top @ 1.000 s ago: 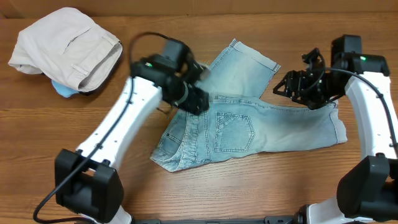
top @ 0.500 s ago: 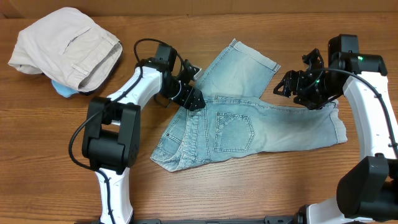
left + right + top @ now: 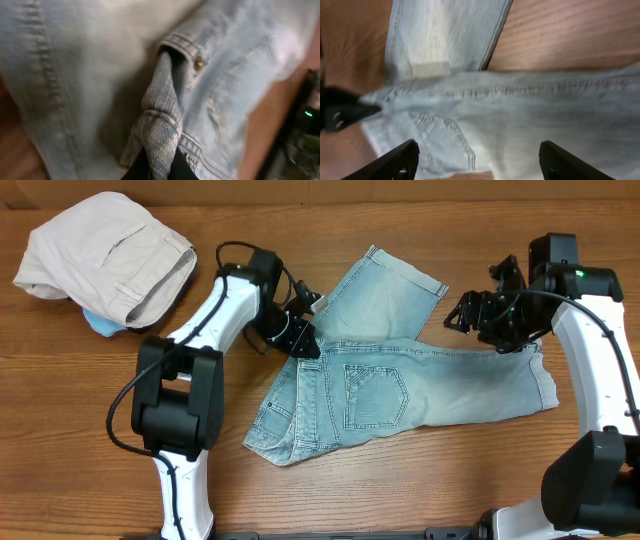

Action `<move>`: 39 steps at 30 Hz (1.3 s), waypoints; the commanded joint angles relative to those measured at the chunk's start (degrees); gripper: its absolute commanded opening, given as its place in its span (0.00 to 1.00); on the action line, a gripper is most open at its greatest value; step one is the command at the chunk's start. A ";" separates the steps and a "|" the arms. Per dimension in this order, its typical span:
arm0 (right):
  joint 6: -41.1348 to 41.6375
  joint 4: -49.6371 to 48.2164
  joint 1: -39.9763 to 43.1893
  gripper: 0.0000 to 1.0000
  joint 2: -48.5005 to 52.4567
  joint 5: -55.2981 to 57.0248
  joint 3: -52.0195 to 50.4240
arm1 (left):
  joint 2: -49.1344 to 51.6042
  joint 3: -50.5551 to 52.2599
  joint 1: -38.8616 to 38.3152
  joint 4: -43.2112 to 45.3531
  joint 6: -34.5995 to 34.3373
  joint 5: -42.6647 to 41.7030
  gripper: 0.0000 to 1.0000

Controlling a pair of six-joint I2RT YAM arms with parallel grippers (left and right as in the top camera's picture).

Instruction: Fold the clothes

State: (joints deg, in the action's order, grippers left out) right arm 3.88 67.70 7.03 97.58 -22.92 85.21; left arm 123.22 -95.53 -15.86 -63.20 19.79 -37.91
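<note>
Wooden table [image 3: 420, 490]; jeans [image 3: 450, 385] in left end effector [image 3: 299, 338]

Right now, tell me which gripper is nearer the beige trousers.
Left. The left gripper pinches the jeans, a gap from the trousers; the right gripper hovers farther, across the jeans.

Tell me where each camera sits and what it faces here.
Overhead: above the table, looking straight down at the jeans, khaki trousers, left gripper and right gripper.
Left wrist: close on the jeans, its fingers pinching a denim fold.
Right wrist: above the jeans, its open fingers at the bottom edge.
All three share the jeans.
</note>
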 commanded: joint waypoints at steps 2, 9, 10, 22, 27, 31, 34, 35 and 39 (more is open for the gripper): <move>4.44 -3.45 3.52 0.83 -0.37 1.46 0.20 | -7.06 -4.35 -6.58 -4.96 3.91 -1.95 0.04; 7.32 -4.61 10.19 0.86 -0.37 1.46 0.20 | -7.63 -3.17 -22.88 -9.86 4.20 -0.09 0.04; 7.32 -4.31 10.95 0.86 -0.37 1.44 0.22 | -7.61 -2.86 -24.94 -10.32 4.11 0.87 0.04; 7.30 -4.59 12.48 0.87 -0.37 1.42 0.20 | -7.65 -3.65 -30.16 -22.14 -6.78 14.71 1.00; 7.30 -4.42 12.50 0.87 -0.37 1.44 0.20 | -7.85 -5.27 -23.32 -22.12 -6.73 9.35 1.00; 7.30 -4.17 12.48 0.88 -0.37 1.44 0.20 | -7.82 -5.75 -17.40 -18.32 -7.17 9.90 1.00; 7.30 -4.17 12.48 0.88 -0.37 1.44 0.20 | -7.41 -4.09 -13.68 -11.87 -7.19 10.88 0.63; 7.30 -4.13 12.48 0.88 -0.37 1.44 0.20 | -7.23 -3.17 -12.90 -9.68 -7.19 10.86 0.33; 7.30 -3.87 12.48 0.88 -0.37 1.44 0.20 | -6.27 1.70 -11.63 -3.21 -7.54 11.80 0.04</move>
State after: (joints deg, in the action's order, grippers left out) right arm 10.90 63.90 19.73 97.58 -21.63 85.21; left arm 115.77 -97.34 -27.31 -67.53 12.97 -26.68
